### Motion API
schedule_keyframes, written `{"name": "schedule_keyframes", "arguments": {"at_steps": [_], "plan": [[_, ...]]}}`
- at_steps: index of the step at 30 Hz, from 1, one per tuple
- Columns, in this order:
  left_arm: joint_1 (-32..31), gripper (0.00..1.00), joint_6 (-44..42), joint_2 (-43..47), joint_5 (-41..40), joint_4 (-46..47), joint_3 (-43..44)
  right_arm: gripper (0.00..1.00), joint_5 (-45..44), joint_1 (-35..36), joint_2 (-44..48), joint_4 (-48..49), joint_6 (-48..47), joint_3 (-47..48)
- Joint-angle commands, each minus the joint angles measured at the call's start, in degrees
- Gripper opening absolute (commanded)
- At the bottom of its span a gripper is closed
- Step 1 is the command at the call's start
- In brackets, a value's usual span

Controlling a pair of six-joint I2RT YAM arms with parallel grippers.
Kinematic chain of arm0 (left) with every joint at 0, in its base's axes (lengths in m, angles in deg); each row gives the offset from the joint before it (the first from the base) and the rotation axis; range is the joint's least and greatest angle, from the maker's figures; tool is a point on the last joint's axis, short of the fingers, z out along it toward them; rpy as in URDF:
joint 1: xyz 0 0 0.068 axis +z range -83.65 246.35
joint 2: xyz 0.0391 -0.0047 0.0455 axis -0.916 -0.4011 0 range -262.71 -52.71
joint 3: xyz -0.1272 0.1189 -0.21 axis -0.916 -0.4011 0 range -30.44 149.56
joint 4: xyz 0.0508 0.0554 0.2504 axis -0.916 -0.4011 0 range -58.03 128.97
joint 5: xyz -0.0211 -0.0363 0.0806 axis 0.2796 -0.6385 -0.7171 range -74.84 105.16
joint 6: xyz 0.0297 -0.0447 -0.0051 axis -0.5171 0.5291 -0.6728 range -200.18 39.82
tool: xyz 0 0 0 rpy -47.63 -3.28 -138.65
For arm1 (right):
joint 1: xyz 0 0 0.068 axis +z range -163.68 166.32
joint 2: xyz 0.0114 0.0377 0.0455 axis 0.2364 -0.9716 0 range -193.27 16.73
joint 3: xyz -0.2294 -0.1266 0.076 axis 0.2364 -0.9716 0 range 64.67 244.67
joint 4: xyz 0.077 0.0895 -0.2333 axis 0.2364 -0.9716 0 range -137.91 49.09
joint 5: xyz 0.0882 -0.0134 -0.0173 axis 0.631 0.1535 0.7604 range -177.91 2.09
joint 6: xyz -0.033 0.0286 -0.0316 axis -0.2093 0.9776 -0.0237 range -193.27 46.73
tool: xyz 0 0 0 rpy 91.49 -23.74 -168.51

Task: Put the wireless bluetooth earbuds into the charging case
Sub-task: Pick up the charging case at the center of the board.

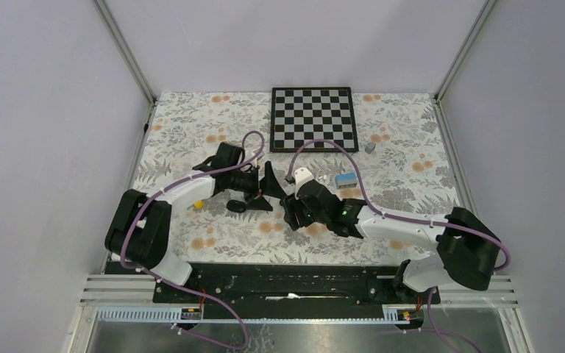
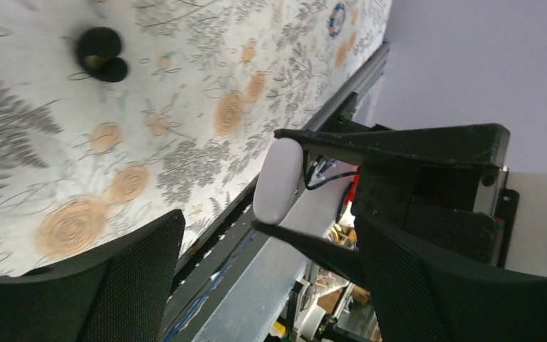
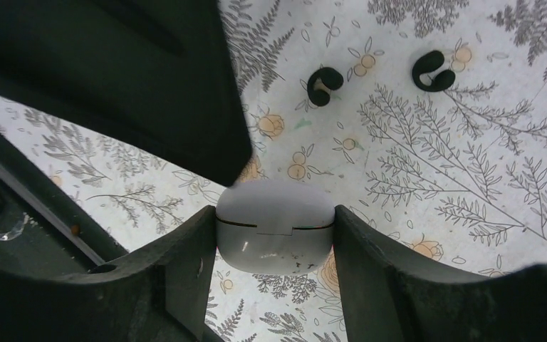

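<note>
Left gripper: jaws spread wide, nothing held, poised just beside the case; two black earbuds: loose on the floral tablecloth, apart from each other, on the left arm's side of the case, so the left arm is judged nearer; white charging case: lid seam shut, long axis spanning the fingers; right gripper: part-closed, clamping the case by its ends.
</note>
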Motion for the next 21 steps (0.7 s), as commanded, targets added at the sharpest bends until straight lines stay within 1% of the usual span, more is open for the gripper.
{"name": "schedule_keyframes", "arguments": {"at_steps": [1,3,5,8,11,18,19,21], "plan": [[-2.3,0.9,6.1,-1.9,4.9,12.4,-1.1,0.54,1.5,0.1,4.3,3.7,-2.7,-1.0],[-3.5,0.88,7.2,-3.1,5.9,15.0,-1.1,0.54,1.8,0.1,5.0,3.6,-2.9,-1.0],[-4.7,0.85,6.8,-4.6,6.5,15.3,-0.3,0.54,2.1,0.1,5.6,3.7,-3.0,-0.9],[-6.2,0.78,6.4,-6.0,7.4,15.3,0.7,0.54,2.1,0.2,5.8,3.7,-3.1,-0.9],[-7.6,0.69,6.1,-6.6,8.6,15.3,1.3,0.54,1.8,0.2,6.0,3.7,-3.0,-1.1],[-8.3,0.38,6.2,-6.3,9.0,15.7,1.7,0.54,1.2,0.1,6.1,3.9,-2.9,-1.7],[-8.3,0.3,6.3,-6.4,9.0,15.7,1.7,0.54,1.1,0.1,6.2,3.9,-2.8,-1.7],[-8.3,0.21,6.4,-6.5,8.9,15.7,1.7,0.56,0.8,0.2,6.3,3.9,-2.7,-1.7]]}}
